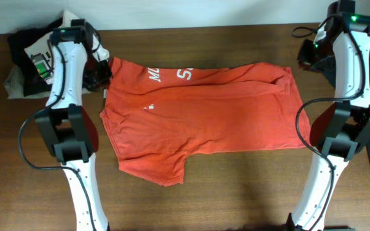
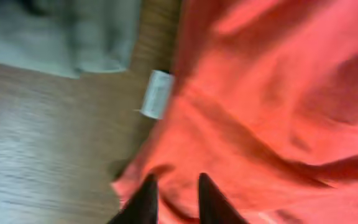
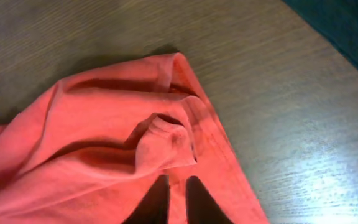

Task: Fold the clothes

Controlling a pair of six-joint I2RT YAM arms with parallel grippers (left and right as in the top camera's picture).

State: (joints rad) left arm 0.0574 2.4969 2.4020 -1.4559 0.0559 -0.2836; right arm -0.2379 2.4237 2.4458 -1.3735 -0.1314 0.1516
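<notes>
A brown wood-grain table [image 1: 236, 186] fills the overhead view, with a pale wall [image 1: 185, 9] as a strip along its far edge and glare on the boards in both wrist views. At the far left corner lies a heap of clothes [image 1: 31, 61], dark pieces with a white one bearing a green-black patch.

The red-orange T-shirt [image 1: 204, 115] lies spread across the middle of the table, running left to right between the two arms. Its far edge is turned over, so parts of the white lettering [image 1: 172, 74] show. One short sleeve [image 1: 162, 170] sticks out toward the near side, and shallow creases cross the body. A small white neck tag [image 2: 157, 93] lies on the wood just beside the shirt's left edge.

The left pincer [image 2: 176, 183] sits at that left edge with its fingers close together and red cloth in the gap; the view is blurred, and I cannot tell whether it grips. The right pincer [image 3: 178, 186] is at the far right corner, its fingers nearly together and empty above the shirt.
</notes>
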